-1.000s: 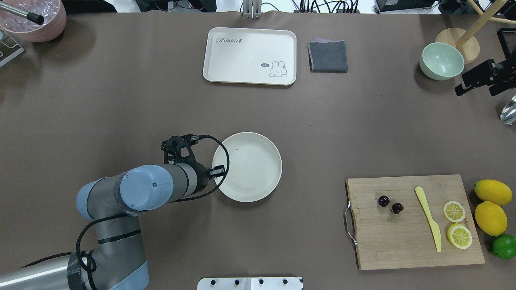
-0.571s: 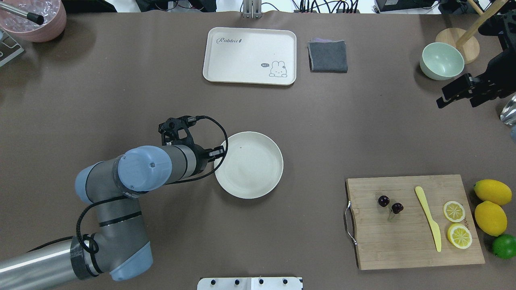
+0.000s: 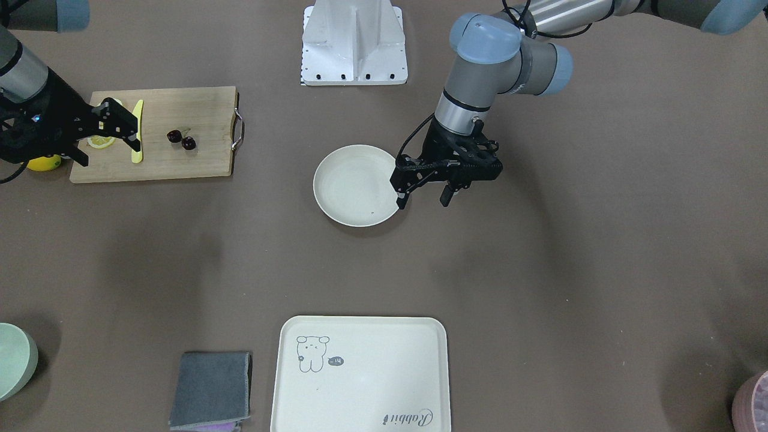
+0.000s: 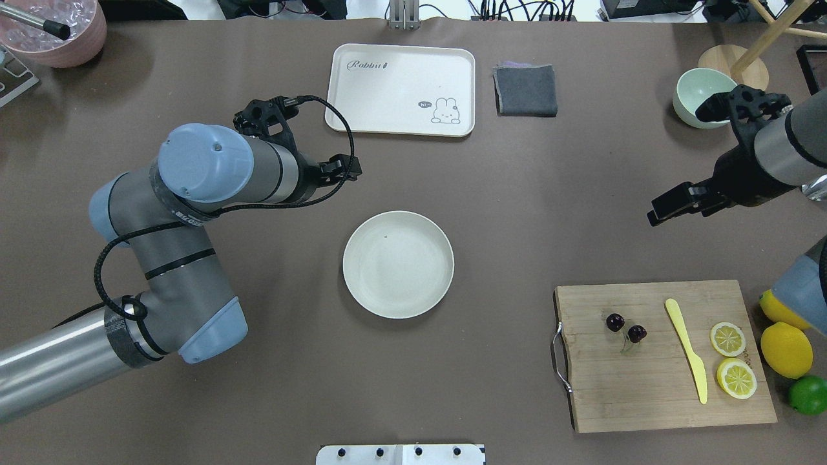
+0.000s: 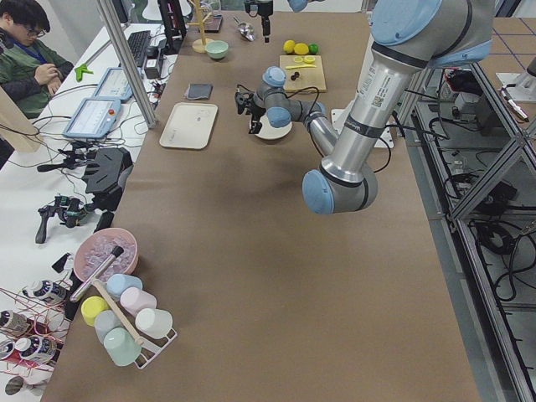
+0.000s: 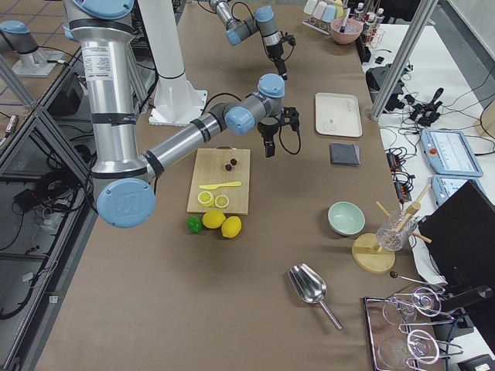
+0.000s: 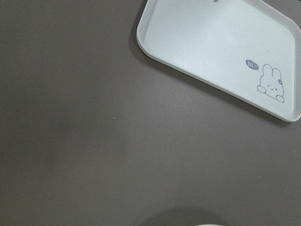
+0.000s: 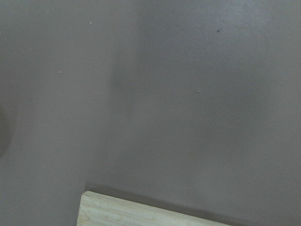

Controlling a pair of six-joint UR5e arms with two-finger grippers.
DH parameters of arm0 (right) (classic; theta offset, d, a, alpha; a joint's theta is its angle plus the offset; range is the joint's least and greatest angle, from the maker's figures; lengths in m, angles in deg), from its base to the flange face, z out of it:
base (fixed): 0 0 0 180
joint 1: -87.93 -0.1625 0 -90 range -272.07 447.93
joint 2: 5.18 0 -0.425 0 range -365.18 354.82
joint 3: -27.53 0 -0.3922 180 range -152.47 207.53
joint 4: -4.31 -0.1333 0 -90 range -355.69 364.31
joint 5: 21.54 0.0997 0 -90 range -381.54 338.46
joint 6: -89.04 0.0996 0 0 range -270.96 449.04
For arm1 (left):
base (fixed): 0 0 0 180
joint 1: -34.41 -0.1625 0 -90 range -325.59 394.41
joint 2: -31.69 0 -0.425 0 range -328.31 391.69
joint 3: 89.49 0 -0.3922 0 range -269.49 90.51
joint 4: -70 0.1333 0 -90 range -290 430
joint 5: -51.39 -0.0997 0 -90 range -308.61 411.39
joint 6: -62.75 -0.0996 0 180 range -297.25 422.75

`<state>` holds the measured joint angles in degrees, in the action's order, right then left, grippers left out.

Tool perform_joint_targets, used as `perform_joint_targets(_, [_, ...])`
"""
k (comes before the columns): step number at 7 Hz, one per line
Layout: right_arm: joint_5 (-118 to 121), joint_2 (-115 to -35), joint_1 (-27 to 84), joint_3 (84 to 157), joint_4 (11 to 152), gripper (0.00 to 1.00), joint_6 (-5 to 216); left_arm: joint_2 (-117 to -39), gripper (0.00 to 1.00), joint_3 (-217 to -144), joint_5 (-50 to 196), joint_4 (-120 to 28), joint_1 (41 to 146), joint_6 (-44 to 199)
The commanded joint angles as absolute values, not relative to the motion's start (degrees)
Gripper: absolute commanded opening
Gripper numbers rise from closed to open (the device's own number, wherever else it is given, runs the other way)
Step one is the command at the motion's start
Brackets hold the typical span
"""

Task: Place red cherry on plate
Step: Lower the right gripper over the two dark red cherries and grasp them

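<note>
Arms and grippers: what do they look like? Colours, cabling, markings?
The left arm and right arm are silver-grey tubes with light-blue joint caps. A black cable loops around the left wrist. The left gripper and right gripper are black and two-fingered. No markings are legible.

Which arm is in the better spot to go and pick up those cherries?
The right. Its hand hovers open close to the cutting board where the two red cherries lie. The left hand is on the other side of the plate, much farther from the fruit.
</note>
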<state>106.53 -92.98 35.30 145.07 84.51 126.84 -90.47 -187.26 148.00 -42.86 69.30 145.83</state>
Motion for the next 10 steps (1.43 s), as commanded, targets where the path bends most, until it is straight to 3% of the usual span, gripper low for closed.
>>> perform_joint_targets(1, [99.1, -97.3, 44.9, 145.0, 74.3, 1.0, 129.0, -90.4, 0.98, -186.8, 143.4, -42.6, 70.2, 139.3])
perform_joint_targets(4, [86.2, -96.7, 59.4, 144.9, 74.2, 1.0, 137.3, -90.4, 0.98, -187.0, 143.3, -42.6, 71.0, 137.1])
perform_joint_targets(8, [85.7, -97.5, 61.7, 143.7, 74.2, 0.99, 139.5, -90.4, 0.98, -186.7, 143.2, -42.6, 70.6, 137.2])
perform_joint_targets(10, [85.6, -97.5, 61.7, 142.3, 73.1, 0.93, 139.5, -90.4, 0.98, -186.7, 143.2, -42.6, 70.5, 137.2])
